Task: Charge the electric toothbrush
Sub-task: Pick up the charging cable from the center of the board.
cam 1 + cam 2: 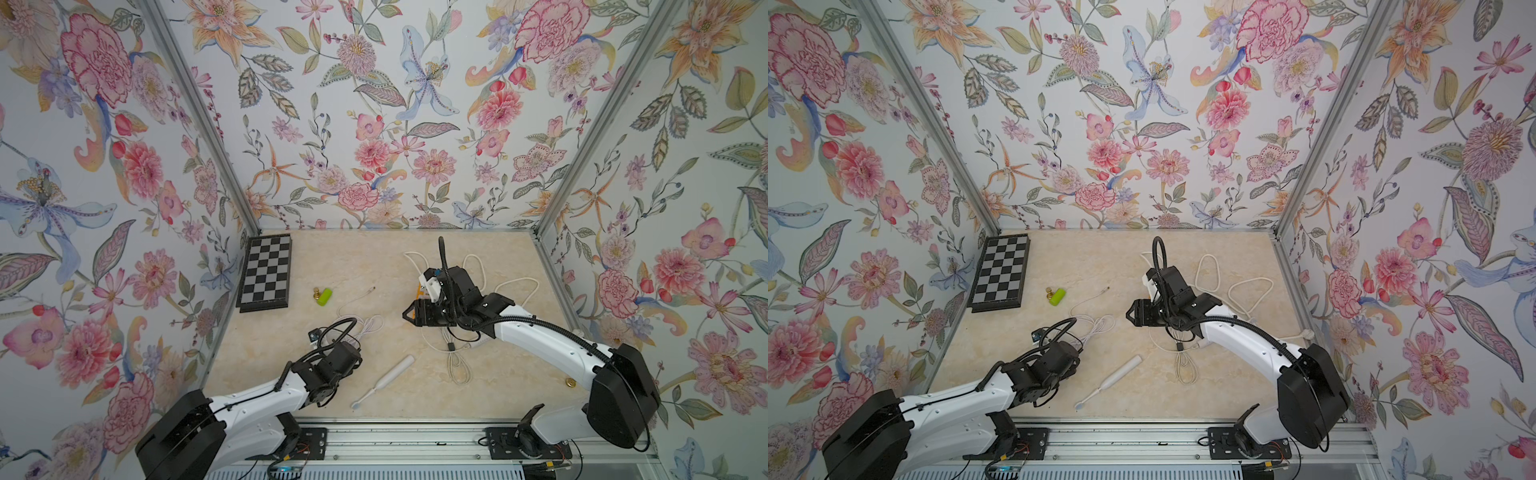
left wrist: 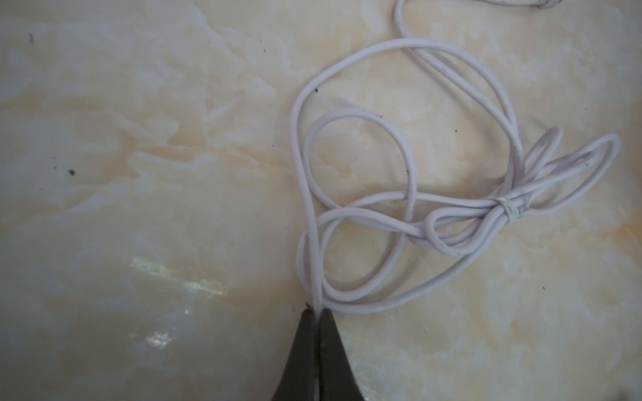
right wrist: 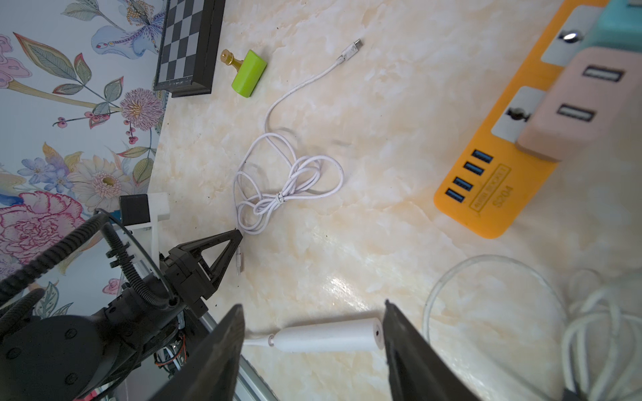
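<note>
A cable [image 2: 500, 205] is pinched in the left gripper [image 2: 317, 312] while the right gripper [image 3: 313, 303] is held open near the toothbrush [image 1: 392, 373], with power strip [image 3: 493, 208], chessboard [image 1: 266, 270] and green block [image 1: 324, 296] around.

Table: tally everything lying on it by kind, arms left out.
Electric toothbrush: 1
Chessboard: 1
Power strip: 1
Plug-in blocks on it: 2, pink and teal
Cables: 3, as far as the tangle shows: thin charging cable, strip's cord, white bundle
Green cylinder: 1
Brass pieces: 2, one beside the cylinder, one near the right arm's base
Total: 11
</note>
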Robot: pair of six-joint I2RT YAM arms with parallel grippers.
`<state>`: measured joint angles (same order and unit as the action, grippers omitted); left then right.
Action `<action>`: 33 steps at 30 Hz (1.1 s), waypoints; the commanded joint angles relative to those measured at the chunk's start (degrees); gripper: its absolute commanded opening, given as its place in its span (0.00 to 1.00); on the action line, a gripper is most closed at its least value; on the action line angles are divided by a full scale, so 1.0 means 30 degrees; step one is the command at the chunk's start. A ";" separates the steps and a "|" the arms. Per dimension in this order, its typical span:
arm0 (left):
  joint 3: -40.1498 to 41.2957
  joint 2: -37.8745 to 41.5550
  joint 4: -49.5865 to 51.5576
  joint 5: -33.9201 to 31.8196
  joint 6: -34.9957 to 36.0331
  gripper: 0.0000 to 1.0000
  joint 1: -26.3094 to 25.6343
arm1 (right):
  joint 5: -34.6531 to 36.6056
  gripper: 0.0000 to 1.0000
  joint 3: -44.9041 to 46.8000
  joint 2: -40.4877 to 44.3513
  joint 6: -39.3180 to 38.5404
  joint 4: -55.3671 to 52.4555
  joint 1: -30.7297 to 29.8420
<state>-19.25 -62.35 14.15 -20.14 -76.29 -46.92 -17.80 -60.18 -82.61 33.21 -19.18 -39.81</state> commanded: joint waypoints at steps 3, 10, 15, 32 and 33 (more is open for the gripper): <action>-0.0311 0.1089 -0.0023 -0.1148 0.0887 0.00 -0.0154 | -0.0760 0.66 0.0328 0.0668 0.0087 0.0411 0.0516; -0.2269 0.2686 0.1808 -0.2257 0.2929 0.00 -0.0114 | -0.2239 0.68 0.0809 0.1639 0.0664 0.1004 0.1587; -0.4135 0.3867 -0.0856 -0.0340 0.7734 0.00 0.0097 | -0.4816 0.71 0.0694 0.2507 0.1150 0.1639 0.2567; -0.8292 -0.0355 -0.6401 0.9411 1.5204 0.00 0.1291 | -0.8144 0.60 0.0769 0.0811 0.9653 0.9130 0.1839; -0.8292 -0.0534 -0.6531 0.9536 1.5177 0.00 0.1284 | -0.8017 0.58 0.0756 0.0493 1.0083 0.9467 0.1790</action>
<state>-42.33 -62.81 -2.83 4.38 -33.93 -43.48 -41.63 -58.04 -78.76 55.29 1.37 -33.85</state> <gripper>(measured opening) 0.056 0.590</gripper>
